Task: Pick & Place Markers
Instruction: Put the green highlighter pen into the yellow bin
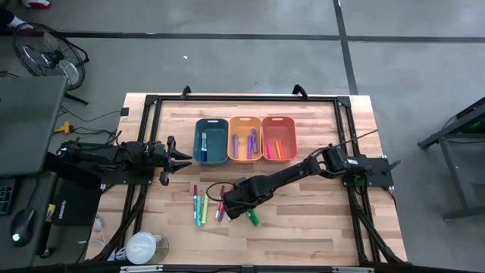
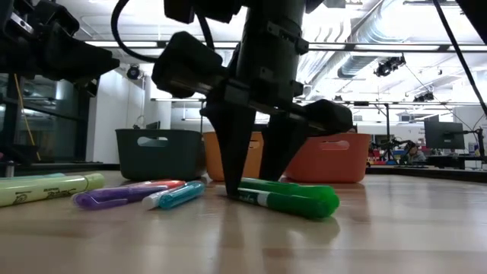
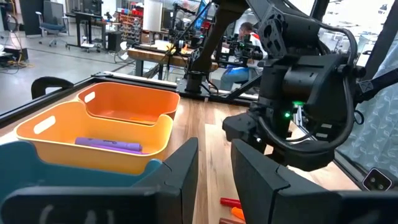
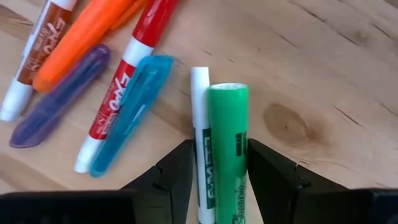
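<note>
Two green markers lie side by side on the wood: a thick green one [image 4: 227, 143] and a thin green-and-white one [image 4: 200, 143]. My right gripper [image 4: 217, 168] points down over them, open, one finger on each side of the pair, fingertips low at the table [image 2: 255, 186]. Beside them lie loose blue [image 4: 130, 115], red [image 4: 127, 81], purple [image 4: 59, 96] and orange [image 4: 81, 40] markers. More markers [image 1: 198, 206] lie to the left. My left gripper [image 1: 182, 155] waits level at the table's left, open and empty. My right gripper straddles the two green markers [image 4: 214, 155] from above, its fingers lying across them near one end. The markers lie flat on the table. I cannot tell whether the fingers [image 4: 180, 168] touch them.
Three bins stand in a row at the far middle: teal [image 1: 211, 140], yellow-orange [image 1: 244, 139] and orange [image 1: 278, 138], each with markers inside. A black frame [image 1: 242, 98] runs round the table. A white round object [image 1: 142, 248] sits at the near left corner.
</note>
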Motion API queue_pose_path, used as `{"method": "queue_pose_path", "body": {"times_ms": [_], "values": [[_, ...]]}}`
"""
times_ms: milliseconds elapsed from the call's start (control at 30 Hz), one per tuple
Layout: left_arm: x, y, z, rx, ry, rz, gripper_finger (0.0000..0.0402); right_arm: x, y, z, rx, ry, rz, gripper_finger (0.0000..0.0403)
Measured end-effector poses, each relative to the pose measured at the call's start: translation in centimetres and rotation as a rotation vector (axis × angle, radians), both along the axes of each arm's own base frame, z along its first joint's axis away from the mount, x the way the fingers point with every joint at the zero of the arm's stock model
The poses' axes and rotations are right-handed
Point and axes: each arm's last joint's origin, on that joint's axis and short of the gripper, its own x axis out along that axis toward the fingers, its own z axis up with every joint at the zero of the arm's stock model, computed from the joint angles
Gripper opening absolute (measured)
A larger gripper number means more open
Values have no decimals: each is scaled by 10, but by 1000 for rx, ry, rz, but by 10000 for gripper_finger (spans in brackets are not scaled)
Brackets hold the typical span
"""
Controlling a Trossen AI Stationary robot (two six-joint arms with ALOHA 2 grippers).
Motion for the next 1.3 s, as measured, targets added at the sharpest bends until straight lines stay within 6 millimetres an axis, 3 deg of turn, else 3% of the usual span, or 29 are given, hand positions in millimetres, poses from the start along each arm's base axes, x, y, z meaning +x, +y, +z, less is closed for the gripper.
{"method": "queue_pose_path", "body": {"times_ms": [433,1300], "values": [[0,0,0,0,0,0,94,-2,-1,-2,-30,22,57,137],[0,0,0,0,0,0,94,-1,1,19,-34,17,123,137]]}}
